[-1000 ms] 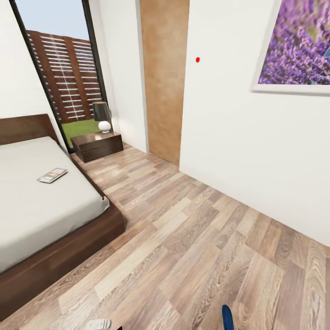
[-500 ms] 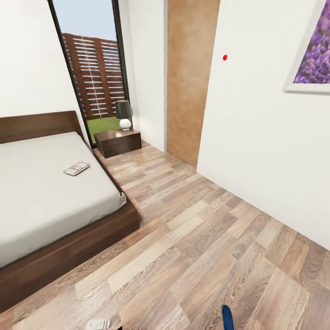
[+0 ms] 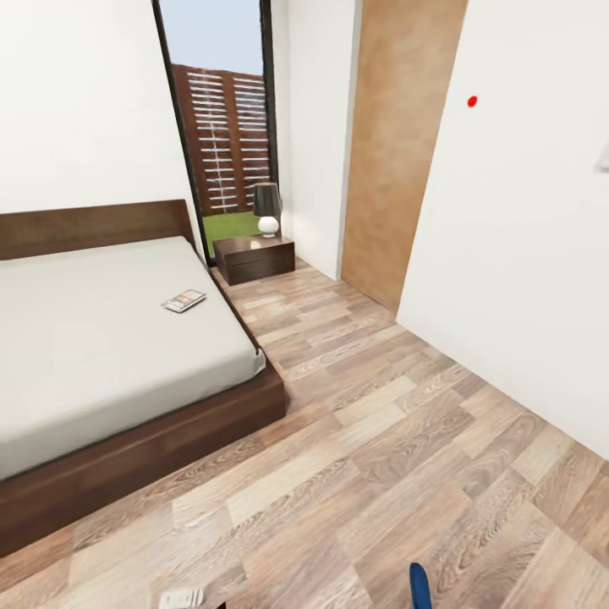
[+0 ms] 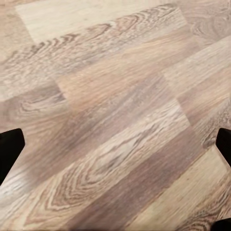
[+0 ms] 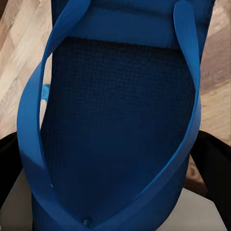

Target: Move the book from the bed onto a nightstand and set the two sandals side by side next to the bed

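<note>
Across the last second the whole head view swings left: the purple picture slides off at 3 o'clock and the bed, book and nightstand drift rightward. That is the camera turning, not the things moving, so I judge the robot is lining up on the bed while carrying one sandal.

Nearest, the sandal (image 5: pixel 120 125) sits right between the right jaws (image 5: pixel 115 183), which look clenched on its sole, though the contact itself is hidden. Its blue tip (image 3: pixel 419 586) pokes up at 6 o'clock. The left jaws (image 4: pixel 115 149) hang released over bare floor (image 4: pixel 115 96).

Farther, at 10 o'clock, the book (image 3: pixel 184 300) lies on the bed (image 3: pixel 85 355) near its right edge; the nightstand (image 3: pixel 254 258) stands beyond at 11 o'clock.
</note>
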Robot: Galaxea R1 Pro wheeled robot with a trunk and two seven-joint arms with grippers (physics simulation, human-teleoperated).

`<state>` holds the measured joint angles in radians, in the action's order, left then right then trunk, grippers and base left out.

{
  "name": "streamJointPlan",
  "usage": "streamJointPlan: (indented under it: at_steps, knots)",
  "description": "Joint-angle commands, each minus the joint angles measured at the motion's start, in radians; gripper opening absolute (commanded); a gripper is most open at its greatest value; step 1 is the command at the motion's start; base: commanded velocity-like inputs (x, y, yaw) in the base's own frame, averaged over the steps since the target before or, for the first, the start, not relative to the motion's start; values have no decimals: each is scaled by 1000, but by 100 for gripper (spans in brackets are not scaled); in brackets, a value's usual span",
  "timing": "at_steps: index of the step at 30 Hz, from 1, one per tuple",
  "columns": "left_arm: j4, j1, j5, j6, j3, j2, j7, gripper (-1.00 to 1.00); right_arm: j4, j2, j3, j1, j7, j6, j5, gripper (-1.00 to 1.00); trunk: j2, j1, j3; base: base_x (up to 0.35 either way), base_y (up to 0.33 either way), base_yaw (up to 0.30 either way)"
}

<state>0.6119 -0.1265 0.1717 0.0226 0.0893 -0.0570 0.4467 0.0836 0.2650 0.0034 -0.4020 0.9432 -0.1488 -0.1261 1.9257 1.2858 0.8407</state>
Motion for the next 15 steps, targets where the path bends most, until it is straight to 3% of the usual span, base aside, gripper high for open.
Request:
streamJointPlan:
  at_steps: [1, 9, 15]
  knots:
    - [-1, -1, 4, 0, 2, 0, 6, 100, 1, 0, 1, 0, 3, -11, -9, -100, 0, 0, 1, 0, 0, 276]
    - [-1, -1, 4, 0, 2, 0, 6, 100, 1, 0, 1, 0, 4, -10, -9, -100, 0, 0, 4, 142, -36, 276]
    - [-1, -1, 3, 0, 2, 0, 6, 100, 1, 0, 1, 0, 3, -11, -9, -100, 0, 0, 6, 33, -11, 276]
